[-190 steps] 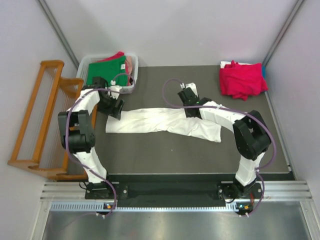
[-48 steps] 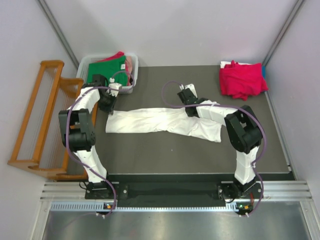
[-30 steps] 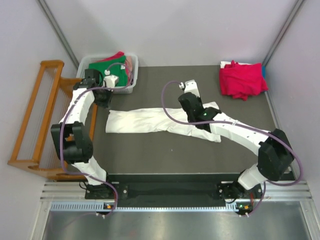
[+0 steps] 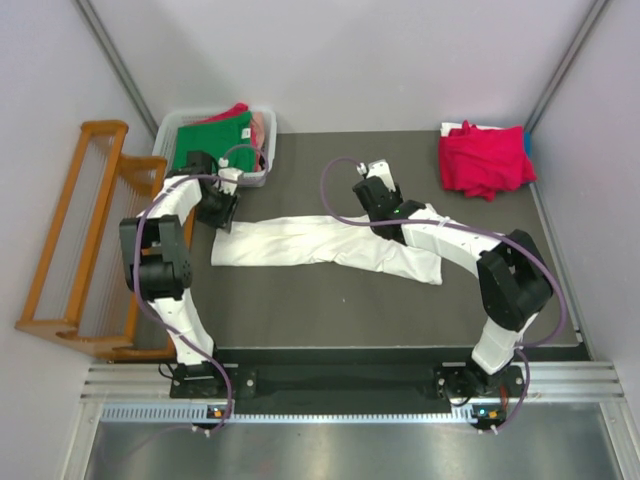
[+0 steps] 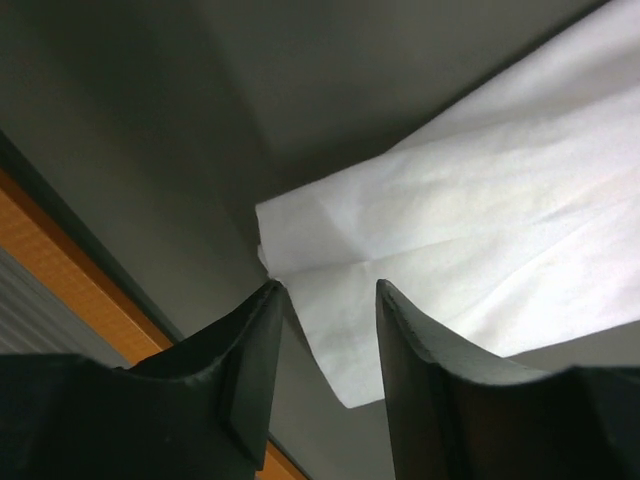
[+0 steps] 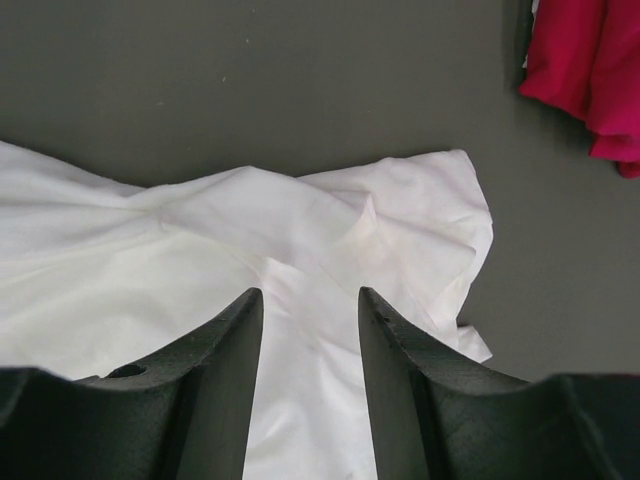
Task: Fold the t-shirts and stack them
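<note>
On the dark grey bench (image 4: 330, 310), the left end effector (image 5: 330, 290), released, straddles the far-left corner of the long white cotton t-shirt (image 4: 300, 242). The right end effector (image 6: 308, 297), also released, hovers over its far edge. A second ago the left sat beyond the shirt; now it is back, likely for another fold.

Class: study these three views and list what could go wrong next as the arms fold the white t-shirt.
1. The left claw hangs open over only the corner tip of the white t-shirt; it could close on a single layer or miss the cloth.
2. The cloth under the open right claw is wrinkled, so a pinch there may give a crooked fold.
</note>
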Action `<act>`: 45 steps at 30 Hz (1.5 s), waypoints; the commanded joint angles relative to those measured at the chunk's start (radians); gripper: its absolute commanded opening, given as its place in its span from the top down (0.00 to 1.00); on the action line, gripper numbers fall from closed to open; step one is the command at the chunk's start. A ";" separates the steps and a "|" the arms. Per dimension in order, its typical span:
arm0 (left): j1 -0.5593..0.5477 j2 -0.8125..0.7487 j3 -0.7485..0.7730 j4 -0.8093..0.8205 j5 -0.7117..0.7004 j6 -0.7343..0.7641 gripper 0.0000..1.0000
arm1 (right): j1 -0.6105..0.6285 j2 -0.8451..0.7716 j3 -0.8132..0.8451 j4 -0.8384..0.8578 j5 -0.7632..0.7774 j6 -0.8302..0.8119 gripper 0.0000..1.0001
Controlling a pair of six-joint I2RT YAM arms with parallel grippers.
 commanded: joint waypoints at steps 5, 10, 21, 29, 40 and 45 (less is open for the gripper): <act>0.002 0.025 0.116 0.038 -0.028 -0.011 0.46 | -0.009 0.011 0.008 0.025 -0.010 0.005 0.57; 0.009 0.025 0.139 0.052 -0.021 -0.016 0.39 | -0.011 0.010 0.004 0.025 -0.005 0.004 0.58; 0.009 0.034 0.136 0.026 0.009 -0.025 0.49 | -0.020 -0.001 0.004 0.027 -0.001 0.002 0.62; 0.009 0.038 0.102 0.026 0.007 -0.030 0.50 | -0.025 -0.004 0.003 0.028 -0.001 0.004 0.63; 0.009 0.041 0.044 0.033 0.012 -0.037 0.48 | -0.031 -0.015 -0.002 0.028 0.002 0.004 0.64; 0.011 0.031 0.042 0.036 0.010 -0.037 0.49 | -0.031 -0.015 -0.003 0.028 0.001 0.005 0.66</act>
